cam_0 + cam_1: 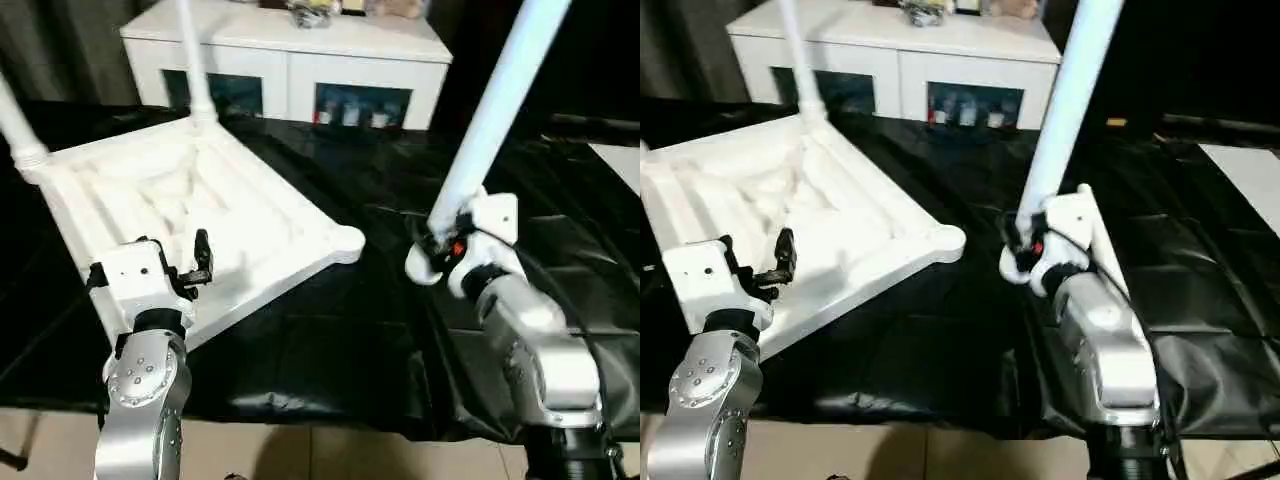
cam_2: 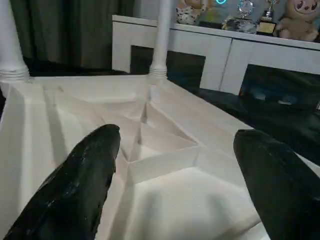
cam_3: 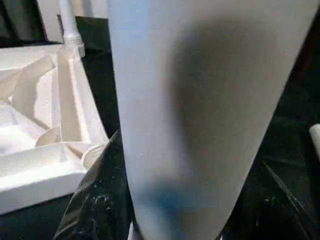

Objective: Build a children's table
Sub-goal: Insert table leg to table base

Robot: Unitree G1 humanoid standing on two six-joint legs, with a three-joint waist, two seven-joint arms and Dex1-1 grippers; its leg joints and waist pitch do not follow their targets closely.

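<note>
The children's table (image 1: 190, 215) lies upside down on the black-covered counter (image 1: 340, 330), ribbed underside up, filling the head view from about nine to eleven o'clock. Two legs already stand in its far corners, one at eleven (image 1: 192, 60), one at ten (image 1: 18, 125).

The right end effector (image 1: 445, 240), at about three o'clock, is clamped on the thick end of a loose leg (image 1: 500, 100) that slants up toward one o'clock. The left end effector (image 2: 175, 170) hovers spread wide and empty over the near ribs.

I'd judge the top to be light, hollow, stiff plastic, apt to slide on the glossy sheet (brace its rim while screwing). The leg looks smooth, tapered and slippery; gripping near the threaded end, as now, seems best.
</note>
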